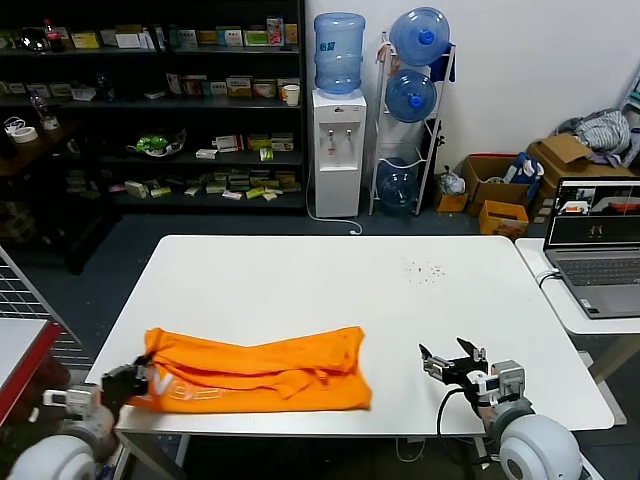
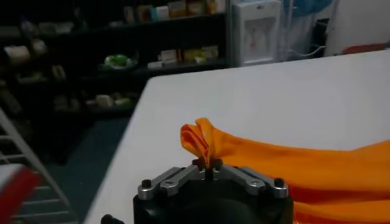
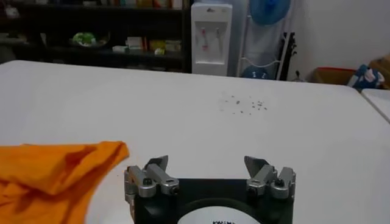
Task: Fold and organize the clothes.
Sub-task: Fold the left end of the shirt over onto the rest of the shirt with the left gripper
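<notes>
White table [image 1: 330,290] takes up most of the view, w/ the orange T-shirt [image 1: 260,368] lying as a long folded band along the near edge, white lettering showing at the end by the left gripper [image 1: 135,380]. That gripper sits right at the shirt's end near the table corner, and it's clenched on a bunched pinch of fabric: in the left wrist view the jaws are closed tight w/ a crumpled orange fold [image 2: 201,140] poking up just ahead of them. Rest of the shirt trails away toward the right gripper [image 1: 452,362], which hovers low over bare table, clear of the cloth, jaws spread wide and holding nothing. Shirt's other end [image 3: 91,155] lies off to its side, near but not touching.

What could go wrong imo: the left pinch looks small and bunchy, so pulling it across could slip out or drag only the top layer and wreck the fold. It's also close to the table edge, so slack could slide off. Tiny dark specks [image 1: 425,271] lie farther out on the table, prob harmless.
</notes>
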You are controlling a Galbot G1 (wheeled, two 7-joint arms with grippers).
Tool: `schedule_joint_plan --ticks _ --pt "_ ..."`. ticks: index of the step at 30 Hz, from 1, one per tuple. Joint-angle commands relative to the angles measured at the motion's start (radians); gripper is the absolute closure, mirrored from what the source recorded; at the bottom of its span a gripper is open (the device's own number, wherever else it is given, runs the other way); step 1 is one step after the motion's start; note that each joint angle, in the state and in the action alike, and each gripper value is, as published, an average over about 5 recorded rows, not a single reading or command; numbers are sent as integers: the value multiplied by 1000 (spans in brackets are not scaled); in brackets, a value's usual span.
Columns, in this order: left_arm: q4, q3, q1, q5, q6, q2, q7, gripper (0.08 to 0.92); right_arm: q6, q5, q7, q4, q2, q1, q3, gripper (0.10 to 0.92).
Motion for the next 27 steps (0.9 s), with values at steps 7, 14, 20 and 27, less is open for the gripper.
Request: schedule_joint_plan --ticks 7,14,20,27 --pt "-185 -99 50 -184 98 102 -59 881 4 -18 -5 -20 9 24 -21 203" --pt "-347 216 -142 -523 214 -42 -254 881 -7 -42 5 -18 26 10 -21 203" --pt "-287 364 -261 -571 221 -148 -285 881 -16 -55 14 -15 39 -5 -15 203" --pt "-214 456 -357 -562 218 -213 -292 881 -22 -55 22 -15 49 -9 -12 203"
